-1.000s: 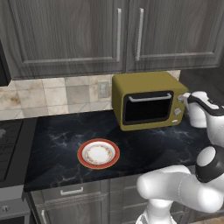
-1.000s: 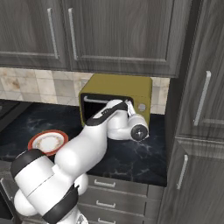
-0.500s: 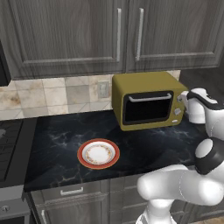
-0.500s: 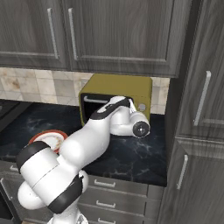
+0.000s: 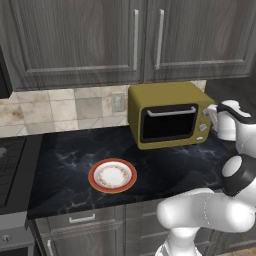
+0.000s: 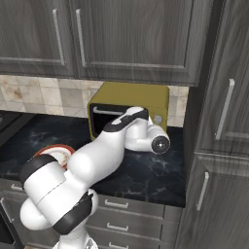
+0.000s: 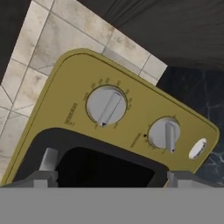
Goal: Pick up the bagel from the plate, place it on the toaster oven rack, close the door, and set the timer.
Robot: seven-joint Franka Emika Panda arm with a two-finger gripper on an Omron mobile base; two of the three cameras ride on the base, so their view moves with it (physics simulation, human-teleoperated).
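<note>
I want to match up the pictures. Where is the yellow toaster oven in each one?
Left base view: the toaster oven sits on the counter, right of centre, its door shut.
Right base view: centre, against the tiled wall, partly behind the white arm.
Hand view: up close and tilted.
Shared landmark: its two round silver knobs.

Door (image 5: pixel 167 122) glass is dark, so the rack and anything inside can't be made out. In the right base view the arm (image 6: pixel 104 151) covers most of the door and the right half of the plate (image 6: pixel 51 151). In the hand view the oven (image 7: pixel 131 109) is cut by the bottom edge; dial (image 7: pixel 106 105) markings are too blurred to read. Stove (image 5: pixel 7 165) at far left is cut by the left base view's edge. Plate pattern too small to tell.
</note>
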